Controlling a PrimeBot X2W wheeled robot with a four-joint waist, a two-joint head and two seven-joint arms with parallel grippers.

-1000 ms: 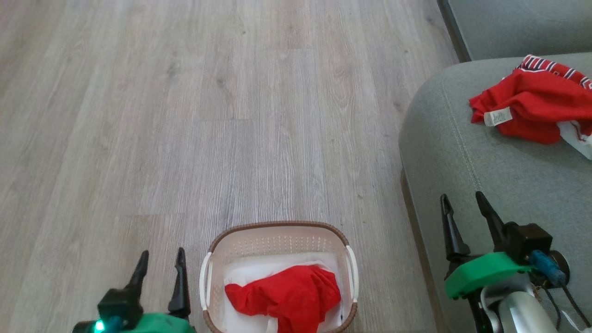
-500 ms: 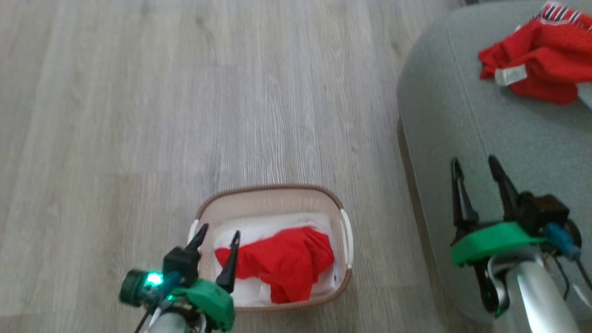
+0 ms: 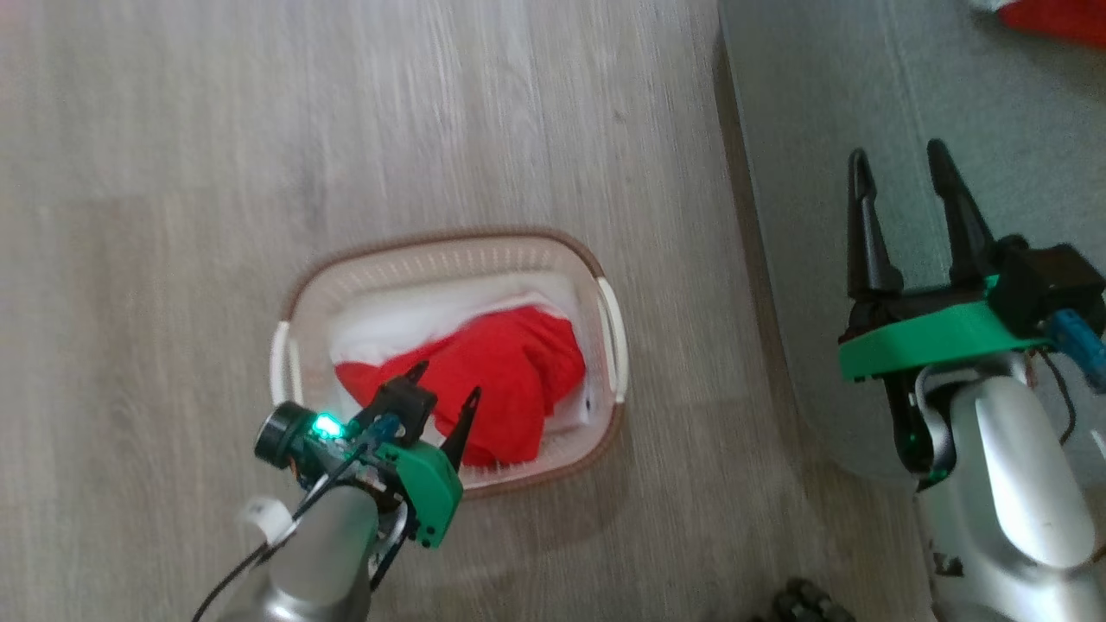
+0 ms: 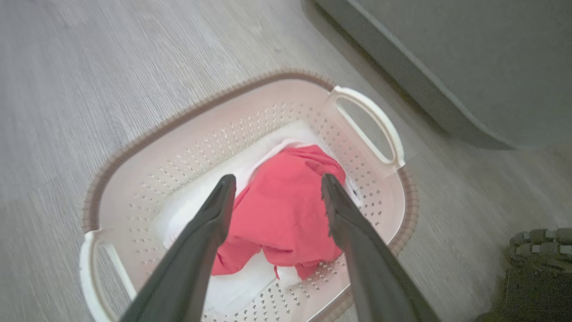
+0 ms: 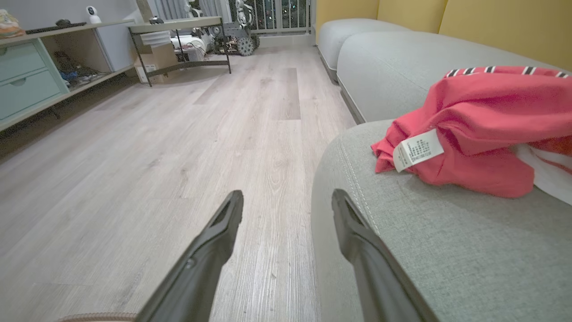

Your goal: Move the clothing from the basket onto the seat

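Note:
The white perforated basket [image 3: 441,240] with its brown rim stands on the wood floor. A crumpled red piece of clothing [image 3: 510,371] lies in it on white fabric. My left gripper [image 3: 445,382] hovers open over the basket's near side. In the left wrist view its fingers straddle the red clothing [image 4: 286,210] from above without touching it, inside the basket [image 4: 201,105]. My right gripper [image 3: 897,155] is open and empty over the front edge of the grey-green seat [image 3: 804,130]. More red clothing [image 5: 482,129] with a white label lies on the seat [image 5: 424,232] beyond the right gripper [image 5: 287,194].
Bare wood floor [image 3: 173,173] surrounds the basket. The seat's rounded corner is just right of the basket. A dark wheel of my base [image 4: 536,250] is near the basket. A metal-framed table [image 5: 178,27] and a teal drawer unit [image 5: 27,80] stand far across the room.
The head camera has tilted down, so the whole picture shifted. My left gripper has come from beside the basket to over the red clothing in it. Both grippers stay open.

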